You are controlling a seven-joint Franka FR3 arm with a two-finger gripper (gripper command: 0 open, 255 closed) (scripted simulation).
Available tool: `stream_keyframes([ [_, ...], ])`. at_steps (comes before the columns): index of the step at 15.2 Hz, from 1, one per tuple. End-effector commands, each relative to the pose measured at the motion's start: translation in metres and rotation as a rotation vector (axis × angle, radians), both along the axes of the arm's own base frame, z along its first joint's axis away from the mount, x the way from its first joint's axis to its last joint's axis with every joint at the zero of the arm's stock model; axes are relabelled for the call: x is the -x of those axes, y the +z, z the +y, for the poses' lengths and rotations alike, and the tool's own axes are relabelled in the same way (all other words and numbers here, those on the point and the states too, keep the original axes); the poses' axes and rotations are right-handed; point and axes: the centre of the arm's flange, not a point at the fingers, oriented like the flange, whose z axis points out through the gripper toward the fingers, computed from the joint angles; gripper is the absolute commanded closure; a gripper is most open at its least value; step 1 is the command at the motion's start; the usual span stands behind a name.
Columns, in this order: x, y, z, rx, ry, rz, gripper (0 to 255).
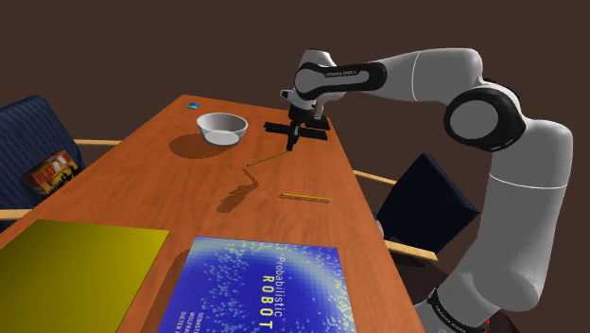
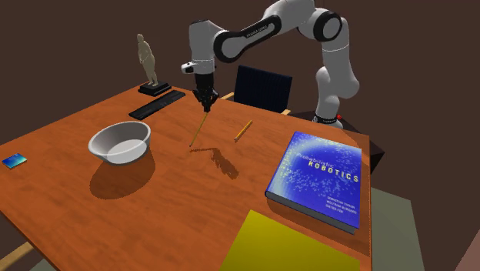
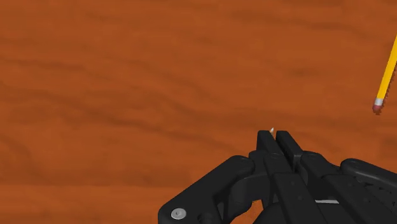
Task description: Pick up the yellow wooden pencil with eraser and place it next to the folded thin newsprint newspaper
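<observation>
My gripper (image 1: 291, 142) (image 2: 205, 106) (image 3: 277, 135) hangs over the far middle of the wooden table (image 1: 142, 180), shut on a thin yellowish pencil (image 1: 266, 159) (image 2: 198, 128). That pencil slants down from the fingers, its lower end close to the tabletop. A second yellow pencil with an eraser (image 1: 304, 197) (image 2: 243, 131) (image 3: 385, 67) lies flat on the table, apart from the gripper on the stand's side. A flat olive-yellow sheet (image 1: 80, 265) (image 2: 296, 246), apparently the newspaper, lies at the table's near end beside the book.
A white bowl (image 1: 222, 128) (image 2: 119, 142) sits near the gripper. A blue robotics book (image 1: 265, 284) (image 2: 319, 177) lies by the yellow sheet. A black flat device (image 2: 158, 104), a figurine (image 2: 148, 61) and a small blue card (image 2: 14, 160) occupy the far edges. Dark chairs (image 1: 425, 203) flank the table.
</observation>
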Motion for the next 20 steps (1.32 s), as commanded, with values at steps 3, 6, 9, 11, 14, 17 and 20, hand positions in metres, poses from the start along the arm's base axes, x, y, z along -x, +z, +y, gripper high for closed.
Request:
stream_keyframes([
  [3, -0.030, -0.001, -0.043, 0.000, 0.002, 0.000, 255],
  [6, -0.052, -0.001, -0.076, 0.000, 0.002, 0.000, 255],
  [9, -0.060, -0.006, -0.089, 0.000, 0.002, 0.000, 255],
  [11, -0.060, -0.017, -0.089, 0.000, 0.001, 0.000, 255],
  [14, -0.060, -0.033, -0.089, 0.000, 0.002, 0.000, 255],
  [17, -0.060, -0.049, -0.089, 0.000, 0.002, 0.000, 255],
  [20, -0.060, -0.064, -0.089, 0.000, 0.002, 0.000, 255],
])
